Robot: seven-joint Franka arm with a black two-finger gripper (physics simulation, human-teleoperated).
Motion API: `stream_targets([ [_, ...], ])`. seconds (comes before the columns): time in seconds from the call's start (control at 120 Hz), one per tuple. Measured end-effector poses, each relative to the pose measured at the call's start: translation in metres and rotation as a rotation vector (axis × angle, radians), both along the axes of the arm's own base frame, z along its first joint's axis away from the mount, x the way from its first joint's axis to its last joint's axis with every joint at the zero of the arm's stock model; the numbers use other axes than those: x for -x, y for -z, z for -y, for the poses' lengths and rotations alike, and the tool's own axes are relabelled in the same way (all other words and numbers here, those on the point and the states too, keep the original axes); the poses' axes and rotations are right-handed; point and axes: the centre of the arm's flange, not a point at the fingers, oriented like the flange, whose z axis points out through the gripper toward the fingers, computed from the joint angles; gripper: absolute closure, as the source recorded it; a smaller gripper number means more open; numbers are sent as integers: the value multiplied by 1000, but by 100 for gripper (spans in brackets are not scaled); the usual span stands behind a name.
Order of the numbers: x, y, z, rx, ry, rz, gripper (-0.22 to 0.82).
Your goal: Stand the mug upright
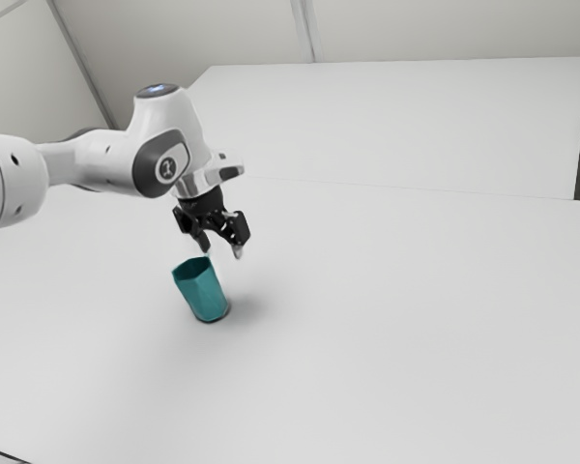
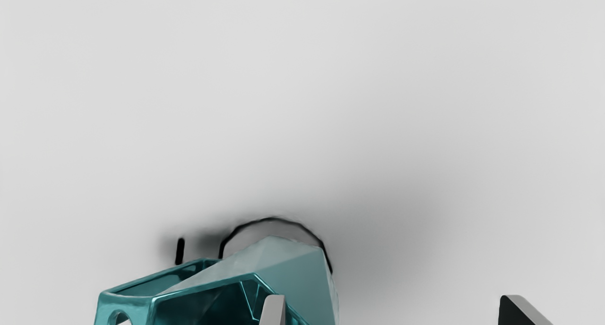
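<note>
Exterior view: The black two-finger gripper [image 1: 221, 249] hangs over a teal mug [image 1: 205, 295] on a white table [image 1: 387, 319], its two fingers [image 2: 273, 311] standing apart with nothing clamped between them. The mug sits below the claw, mouth up and base at the table, its body leaning in the frame; whether it stands true is hard to tell. Its dark interior is only partly visible. In the wrist view, one fingertip overlaps the mug's rim, hiding a bit of it, while the other is seen against bare tabletop, clear of the mug; whether the nearer tip touches the rim cannot be told. The picture's edge cuts off the near part of the mug, along with a side piece pierced by a rounded hole. A black curved line [image 2: 302, 225] rings part of the base, beside a short black mark [image 2: 180, 252], both of unclear nature.
</note>
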Motion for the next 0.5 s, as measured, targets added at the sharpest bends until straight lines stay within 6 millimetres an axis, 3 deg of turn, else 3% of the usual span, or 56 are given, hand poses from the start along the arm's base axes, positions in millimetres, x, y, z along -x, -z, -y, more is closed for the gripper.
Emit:
stream_targets([
  [0.258, 0, -28, 3, 3, -24, 45, 4],
  [0.5, -16, -118, -14, 1, 1, 145, 1],
])
